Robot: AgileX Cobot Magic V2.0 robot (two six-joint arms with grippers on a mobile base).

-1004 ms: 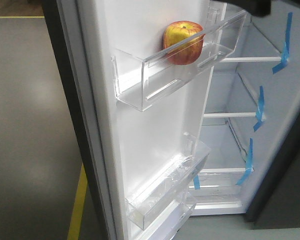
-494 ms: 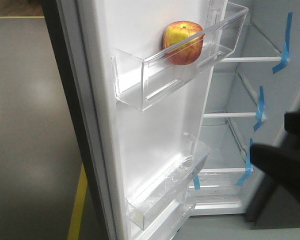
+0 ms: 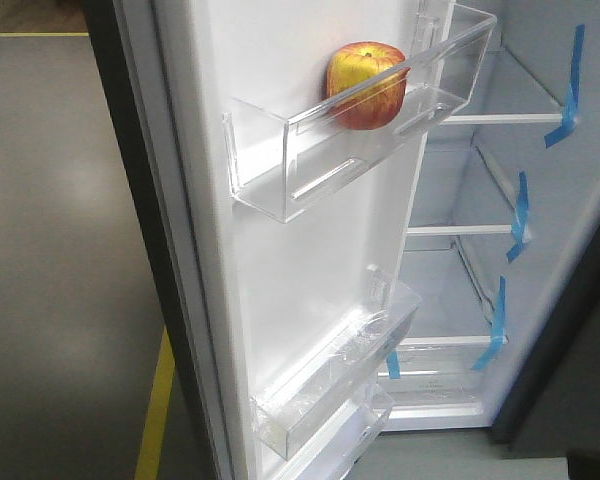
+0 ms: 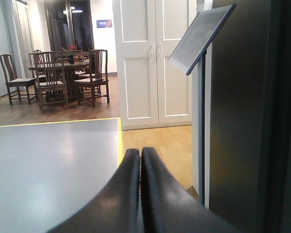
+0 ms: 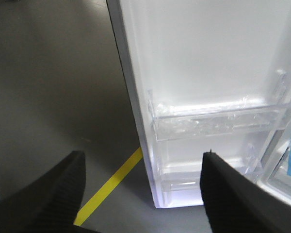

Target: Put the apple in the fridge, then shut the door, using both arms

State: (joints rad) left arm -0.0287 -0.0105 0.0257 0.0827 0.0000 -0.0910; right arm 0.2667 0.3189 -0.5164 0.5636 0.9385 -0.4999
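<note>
Jaws pressed together on the left gripper (image 4: 140,154), spread wide and empty on the right gripper (image 5: 143,158). Apple (image 3: 366,85) sits in the upper bin (image 3: 270,172) of the open door (image 3: 280,285); fridge (image 3: 550,190) interior cut off at right.

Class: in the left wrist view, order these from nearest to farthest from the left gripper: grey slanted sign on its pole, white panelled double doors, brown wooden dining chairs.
From the left gripper:
1. Grey slanted sign on its pole, right.
2. White panelled double doors, centre.
3. Brown wooden dining chairs, far left.
</note>
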